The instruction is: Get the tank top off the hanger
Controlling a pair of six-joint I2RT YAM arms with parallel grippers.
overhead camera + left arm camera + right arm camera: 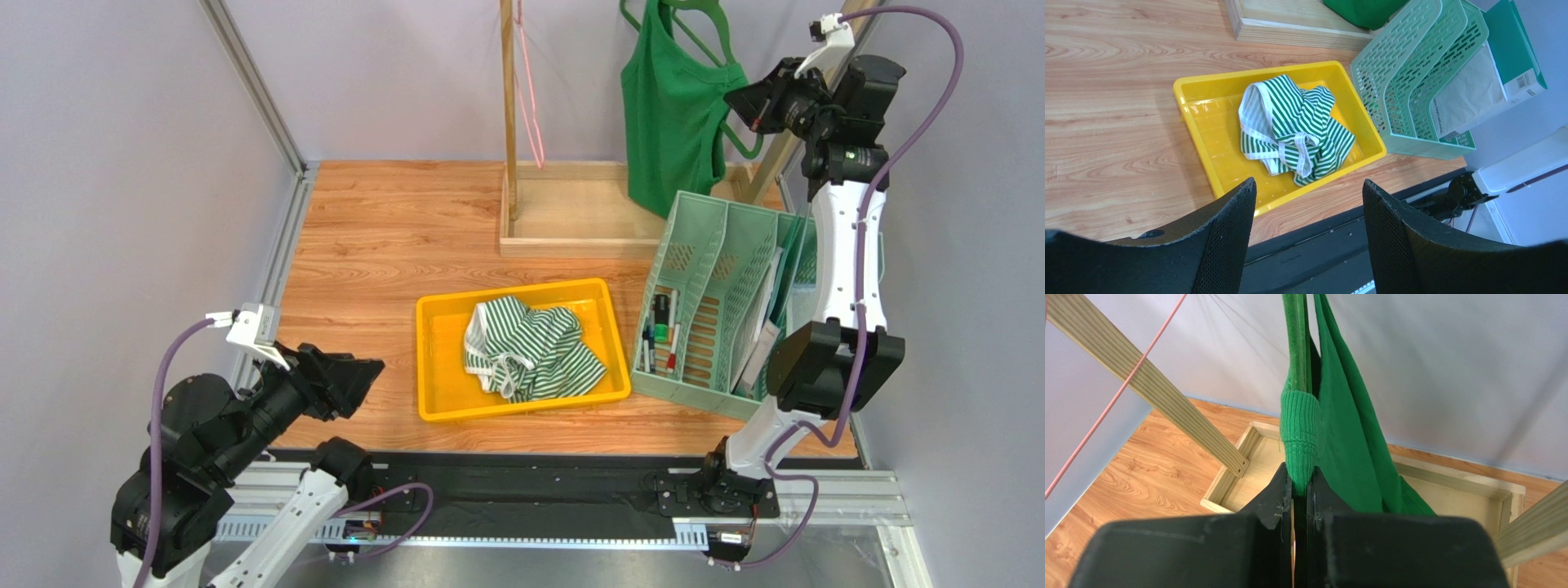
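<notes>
A green tank top (669,123) hangs from a green hanger (694,17) on the wooden rack at the back right. High up beside it, my right gripper (740,101) holds the garment's right side. The right wrist view shows that gripper (1300,478) shut on a ribbed strap edge of the tank top (1298,425), just below the hanger's arm (1293,337). The rest of the cloth (1349,447) drapes to the right. My left gripper (368,374) is raised high at the near left, open (1308,196) with nothing between its fingers.
A yellow tray (444,368) mid-table holds a crumpled green-and-white striped garment (530,349). A mint file organiser (718,288) with pens and papers stands to its right. The wooden rack base (577,233) and post (507,86) stand behind, with a pink cord (530,98).
</notes>
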